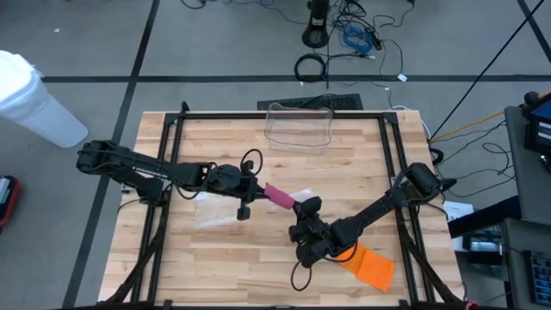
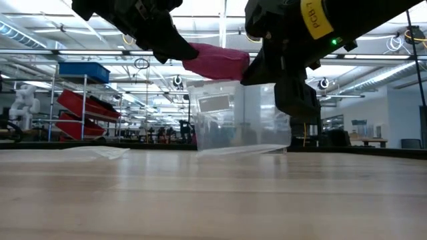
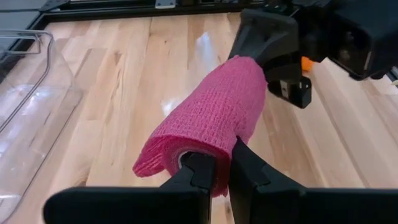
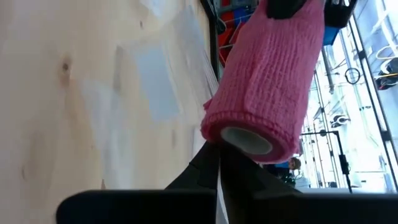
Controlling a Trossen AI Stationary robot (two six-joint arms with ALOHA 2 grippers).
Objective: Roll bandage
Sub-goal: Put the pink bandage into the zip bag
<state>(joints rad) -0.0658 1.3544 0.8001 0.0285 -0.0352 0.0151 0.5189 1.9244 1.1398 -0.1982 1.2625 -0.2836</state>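
Held clear above the wooden table (image 1: 258,250), the pink bandage roll (image 1: 278,196) spans both arms. The left gripper (image 1: 256,190) pinches one end's rim; the right gripper (image 1: 303,208), fingers closed, pinches the other. A yellow label on the right arm (image 2: 315,19) is only partly legible. Beyond stands a clear plastic container (image 1: 299,126); an orange piece (image 1: 372,266) lies near the table edge.

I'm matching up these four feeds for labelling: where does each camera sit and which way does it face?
High view: overhead, straight down on the table, both arms, the pink bandage roll.
Low view: table height, level toward the room; arms enter from above.
Left wrist view: on the left arm, past the left gripper holding the roll.
Right wrist view: on the right arm, past the right gripper at the roll's other end.
All four share the roll; high and low share the clear bin.
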